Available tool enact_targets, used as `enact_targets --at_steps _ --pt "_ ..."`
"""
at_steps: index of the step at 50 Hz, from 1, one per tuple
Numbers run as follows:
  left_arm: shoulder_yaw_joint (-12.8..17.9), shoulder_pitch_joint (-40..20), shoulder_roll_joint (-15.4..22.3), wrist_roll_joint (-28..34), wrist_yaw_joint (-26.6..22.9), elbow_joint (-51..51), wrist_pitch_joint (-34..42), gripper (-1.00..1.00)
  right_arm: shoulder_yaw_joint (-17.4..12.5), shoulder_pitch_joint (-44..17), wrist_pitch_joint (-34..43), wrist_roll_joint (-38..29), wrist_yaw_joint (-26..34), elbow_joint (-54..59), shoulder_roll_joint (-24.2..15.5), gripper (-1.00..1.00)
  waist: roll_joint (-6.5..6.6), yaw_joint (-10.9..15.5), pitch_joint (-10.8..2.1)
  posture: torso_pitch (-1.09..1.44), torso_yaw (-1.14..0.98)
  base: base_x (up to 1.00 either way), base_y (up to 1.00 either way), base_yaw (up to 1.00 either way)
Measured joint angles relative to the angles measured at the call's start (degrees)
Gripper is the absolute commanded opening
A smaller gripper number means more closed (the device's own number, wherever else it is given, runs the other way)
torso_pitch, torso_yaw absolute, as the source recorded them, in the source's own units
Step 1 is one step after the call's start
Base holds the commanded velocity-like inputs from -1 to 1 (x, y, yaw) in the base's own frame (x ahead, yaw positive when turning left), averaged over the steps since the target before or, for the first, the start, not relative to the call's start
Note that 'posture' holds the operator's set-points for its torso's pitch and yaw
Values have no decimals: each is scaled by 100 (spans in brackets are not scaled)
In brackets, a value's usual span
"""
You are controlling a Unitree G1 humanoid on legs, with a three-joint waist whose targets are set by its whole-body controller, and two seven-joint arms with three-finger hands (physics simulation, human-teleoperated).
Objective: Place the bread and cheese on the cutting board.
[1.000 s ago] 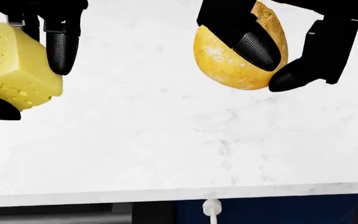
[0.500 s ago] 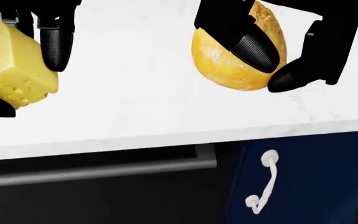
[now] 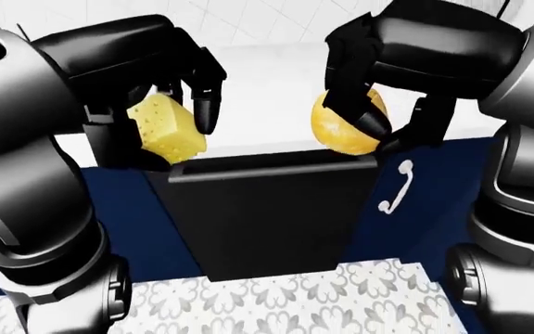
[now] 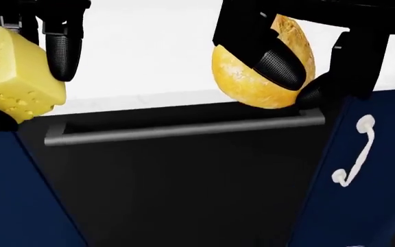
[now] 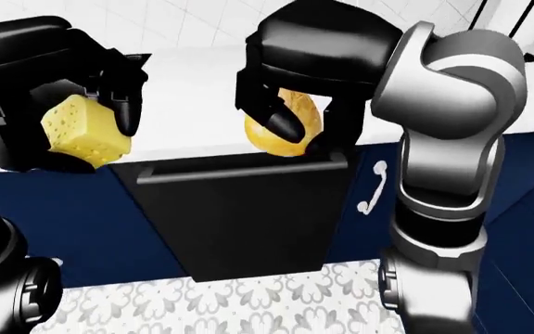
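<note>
A yellow wedge of cheese [image 4: 12,72] with small holes is held at the head view's left, my left hand [image 4: 26,67] shut on it. A round golden bread loaf [image 4: 252,77] hangs at the upper right of that view, with my right hand [image 4: 290,77] shut around it. Both are held in the air, level with the white counter's edge. In the left-eye view the cheese [image 3: 163,129] and the bread [image 3: 340,129] show between my two black arms. No cutting board shows in any view.
The white marble counter [image 4: 156,51] runs across the top of the head view. Below it sit a black appliance door with a grey bar handle [image 4: 177,131] and navy cabinets with a white handle [image 4: 354,154]. Patterned floor tiles [image 3: 276,299] lie below.
The whole picture has shifted: the counter edge has slid up the head view and the cabinet fronts now fill it, so the camera has moved. Both hands still hold their items.
</note>
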Motion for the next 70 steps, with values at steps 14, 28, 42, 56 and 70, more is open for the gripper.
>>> enact_targets --at_steps 14,28,42,56,70 --pt "-114 10 -45 -70 -23 -7 -31 -100 -95 14 7 -35 31 35 -49 -100 -382 18 -153 0 0 -1 61 0" --pt "-30 41 -33 -25 16 -70 -9 -100 -98 23 -28 -18 6 -6 -38 -100 -185 48 22 0 0 0 61 0" --pt "-46 8 -54 -42 10 -108 -22 -100 -165 63 -29 -2 -5 -41 -68 -100 -138 52 -64 0 0 0 61 0" --pt "-14 52 -38 -16 -2 -95 -14 -100 -132 71 -45 28 11 -74 -49 -100 -247 58 -9 0 0 0 61 0" --pt "53 76 7 -39 24 -28 -50 -100 -104 18 -70 53 -59 -77 3 -100 202 306 41 0 0 0 31 42"
